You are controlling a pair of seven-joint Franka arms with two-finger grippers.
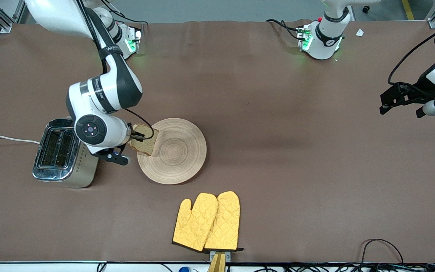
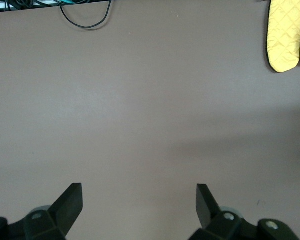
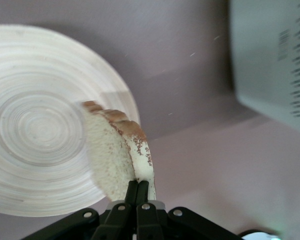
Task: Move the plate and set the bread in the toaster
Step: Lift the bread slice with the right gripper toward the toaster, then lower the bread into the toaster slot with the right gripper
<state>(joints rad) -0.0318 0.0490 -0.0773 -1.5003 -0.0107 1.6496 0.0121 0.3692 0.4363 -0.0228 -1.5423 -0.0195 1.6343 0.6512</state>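
My right gripper is shut on the bread, a brown speckled slice held by its edge. It hangs over the rim of the plate on the side toward the toaster. The right wrist view shows the closed right gripper pinching the bread, with the ringed plate below and the toaster's cream side close by. The toaster's two slots face up and are empty. My left gripper waits open over the left arm's end of the table; the left gripper has nothing between its fingers.
A pair of yellow oven mitts lies nearer the front camera than the plate, also seen as mitts. The toaster's white cord runs off toward the right arm's end of the table. Black cables loop at the front table edge.
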